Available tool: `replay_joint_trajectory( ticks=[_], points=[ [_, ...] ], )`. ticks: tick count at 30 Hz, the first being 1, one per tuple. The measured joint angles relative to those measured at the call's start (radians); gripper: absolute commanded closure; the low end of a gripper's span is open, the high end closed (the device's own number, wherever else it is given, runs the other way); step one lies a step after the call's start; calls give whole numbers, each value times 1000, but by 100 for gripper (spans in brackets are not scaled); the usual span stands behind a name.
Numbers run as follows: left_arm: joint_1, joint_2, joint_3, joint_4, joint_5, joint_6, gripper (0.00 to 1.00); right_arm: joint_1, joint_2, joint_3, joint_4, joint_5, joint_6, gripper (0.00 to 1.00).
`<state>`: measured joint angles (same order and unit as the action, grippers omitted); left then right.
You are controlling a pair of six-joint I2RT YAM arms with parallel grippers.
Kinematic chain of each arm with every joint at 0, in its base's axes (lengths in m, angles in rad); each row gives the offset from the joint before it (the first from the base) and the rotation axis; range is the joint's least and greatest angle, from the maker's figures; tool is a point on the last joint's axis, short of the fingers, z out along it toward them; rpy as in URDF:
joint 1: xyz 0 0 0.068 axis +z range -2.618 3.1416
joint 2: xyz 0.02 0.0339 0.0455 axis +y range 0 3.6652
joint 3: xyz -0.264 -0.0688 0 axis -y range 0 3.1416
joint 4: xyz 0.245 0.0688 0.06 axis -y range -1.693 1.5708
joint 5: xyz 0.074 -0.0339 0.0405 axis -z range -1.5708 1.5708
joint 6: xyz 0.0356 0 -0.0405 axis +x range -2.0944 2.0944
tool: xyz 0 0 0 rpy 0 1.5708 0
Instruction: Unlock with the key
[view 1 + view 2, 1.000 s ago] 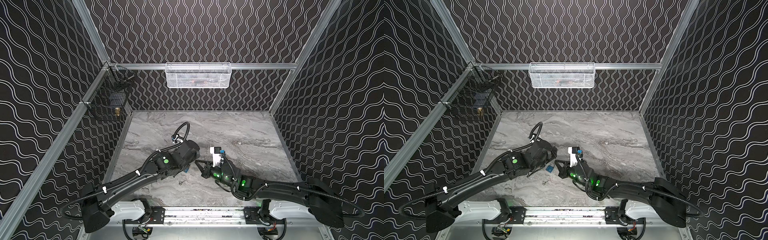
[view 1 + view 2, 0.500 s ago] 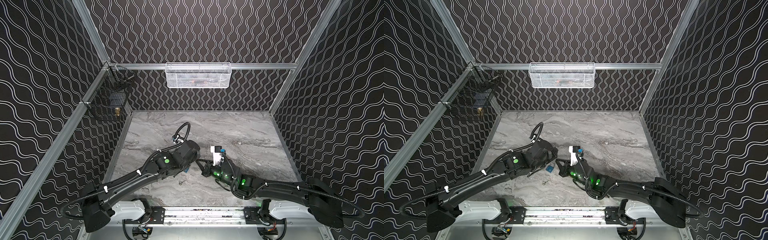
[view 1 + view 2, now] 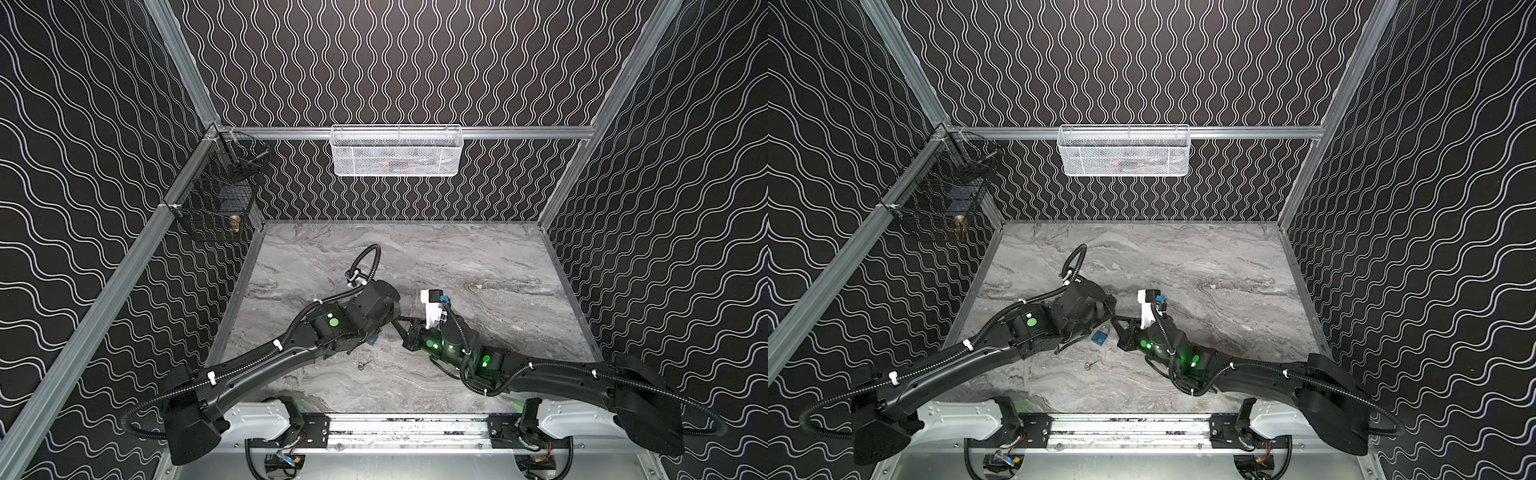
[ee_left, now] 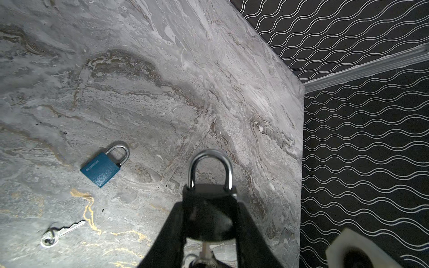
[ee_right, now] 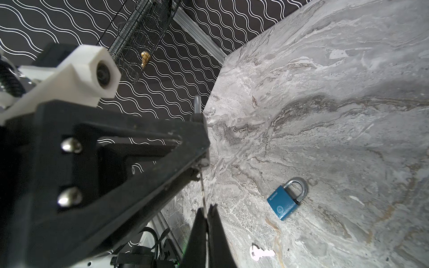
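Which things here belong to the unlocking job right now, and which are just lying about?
In the job: black padlock, gripped by the left gripper; key, pinched by the right gripper at the padlock's underside.
Lying about: blue padlock and loose key on the tabletop; white mesh basket; black wire basket.

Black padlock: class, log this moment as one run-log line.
left jaws: clamped on black padlock | right jaws: pinching key at its base | blue padlock, spare key: lying on table
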<state>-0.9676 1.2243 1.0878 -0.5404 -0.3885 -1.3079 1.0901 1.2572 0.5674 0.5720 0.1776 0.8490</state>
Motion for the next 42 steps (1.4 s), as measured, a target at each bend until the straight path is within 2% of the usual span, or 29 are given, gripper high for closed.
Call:
replay_joint_trajectory(
  ticks=[19, 27, 42],
  points=[
    [0, -5, 2, 1, -3, 31, 100, -52, -11, 62, -98, -110, 12, 100],
    [-1, 0, 3, 13, 48, 32, 100, -79, -10, 83, -131, -135, 7, 100],
    [-5, -66, -19, 30, 37, 32, 100, -106, 7, 151, -177, -229, 4, 100]
  ],
)
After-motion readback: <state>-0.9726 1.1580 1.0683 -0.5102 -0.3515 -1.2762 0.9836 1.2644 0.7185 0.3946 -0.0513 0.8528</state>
